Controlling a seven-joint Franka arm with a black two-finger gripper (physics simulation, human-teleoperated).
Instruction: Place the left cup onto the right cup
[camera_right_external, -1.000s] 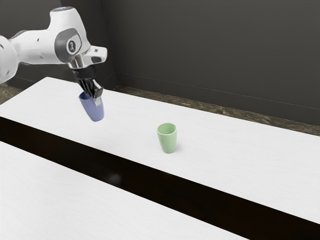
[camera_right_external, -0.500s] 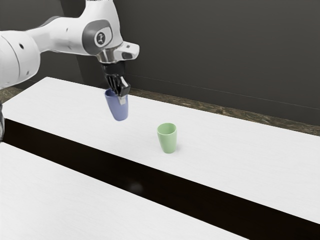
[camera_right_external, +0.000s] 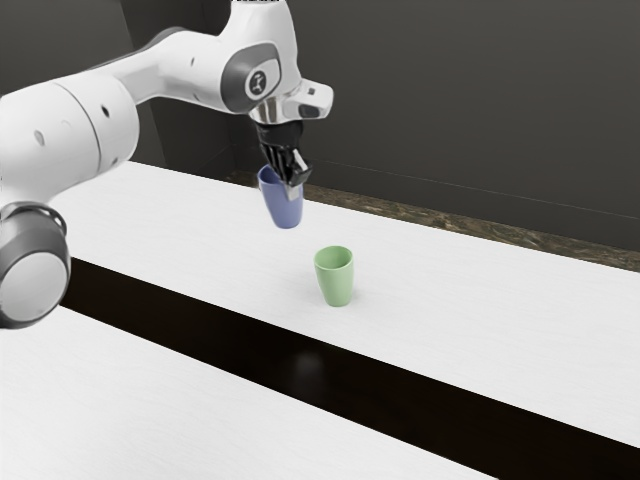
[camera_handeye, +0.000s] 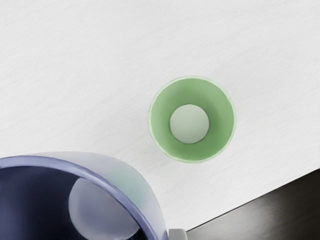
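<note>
The black two-finger gripper (camera_right_external: 286, 172) pinches the rim of the blue, tapered, smooth-walled cup (camera_right_external: 283, 203). Its fingers are closed on one side of the wall, so the cup hangs beneath the hand with its mouth up and its body slightly tilted. Gripping it by the lip, I judge, leaves the base and lower wall free, and that is the part that must meet the other cup.

The blue cup is in the air, higher than the pale green, tapered cup (camera_right_external: 334, 275) and to the exterior view's left of it, well clear of its rim. The green cup stands upright on the white table (camera_right_external: 480, 300) with its mouth open upward, which suits it to receive the load. A black band (camera_right_external: 200, 320) crosses the table on the camera's side of the green cup.

From the wrist, the green cup (camera_handeye: 191, 119) is seen straight down its mouth, beside the blue cup (camera_handeye: 75, 200) rather than beneath it. The carry therefore seems unfinished, and the hand needs to come over the green cup before lowering.

The blue cup is violet-blue and glossy, wider at the mouth than at the base, with no handle and a thin rim. It is empty, with a paler round floor showing inside.
</note>
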